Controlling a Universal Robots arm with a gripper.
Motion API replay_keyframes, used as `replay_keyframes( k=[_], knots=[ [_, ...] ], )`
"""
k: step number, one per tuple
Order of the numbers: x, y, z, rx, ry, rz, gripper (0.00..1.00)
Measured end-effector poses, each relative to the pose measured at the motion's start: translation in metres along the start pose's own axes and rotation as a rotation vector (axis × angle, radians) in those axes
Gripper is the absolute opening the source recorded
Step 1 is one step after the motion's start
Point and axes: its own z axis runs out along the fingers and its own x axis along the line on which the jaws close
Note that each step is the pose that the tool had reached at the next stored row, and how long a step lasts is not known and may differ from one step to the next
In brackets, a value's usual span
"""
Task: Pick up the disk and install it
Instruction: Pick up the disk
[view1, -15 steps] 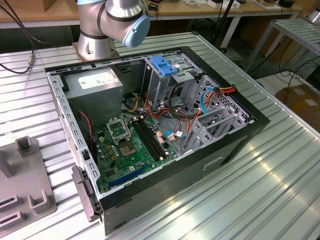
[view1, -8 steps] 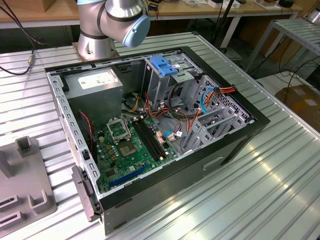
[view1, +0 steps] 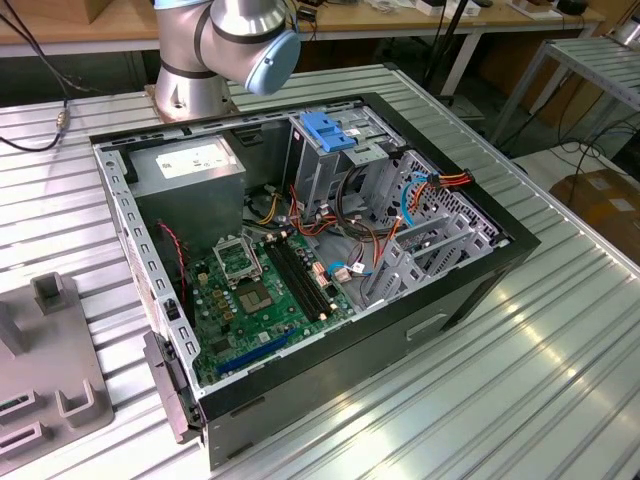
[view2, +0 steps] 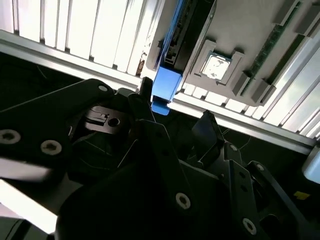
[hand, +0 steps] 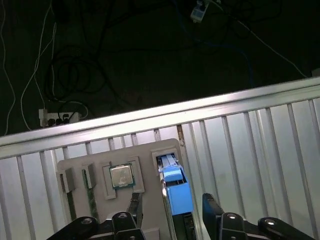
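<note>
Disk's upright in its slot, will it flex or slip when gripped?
Probably stiff: the disk looks like a flat solid slab. Its smooth blue plastic may slip. Standing on edge in the grey holder, it could tip.

On your ribbed metal table (view1: 520, 390) sits an open computer case (view1: 400, 335). Its green motherboard (view1: 262, 292) lies beside a grey power supply (view1: 190, 165), and a blue bracket (view1: 330, 130) tops the drive cage (view1: 318, 175). In the first wrist view, a grey tray (hand: 142, 150) holds a square chip (hand: 121, 176).
</note>
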Motion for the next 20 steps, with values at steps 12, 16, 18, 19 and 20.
replay_keyframes(
  k=[12, 16, 18, 19, 20],
  knots=[
    [-0.0003, -0.0002, 0.0023, 0.0019, 0.0001, -0.013, 0.59],
    [-0.0011, 0.0000, 0.0041, 0.0021, 0.0005, -0.022, 0.59],
    [-0.0027, 0.0001, 0.0072, 0.0021, 0.0033, -0.042, 0.59],
    [-0.0032, 0.0001, 0.0089, 0.0022, 0.0043, -0.059, 0.59],
    [-0.0036, 0.0001, 0.0107, 0.0020, 0.0051, -0.078, 0.59]
  ],
)
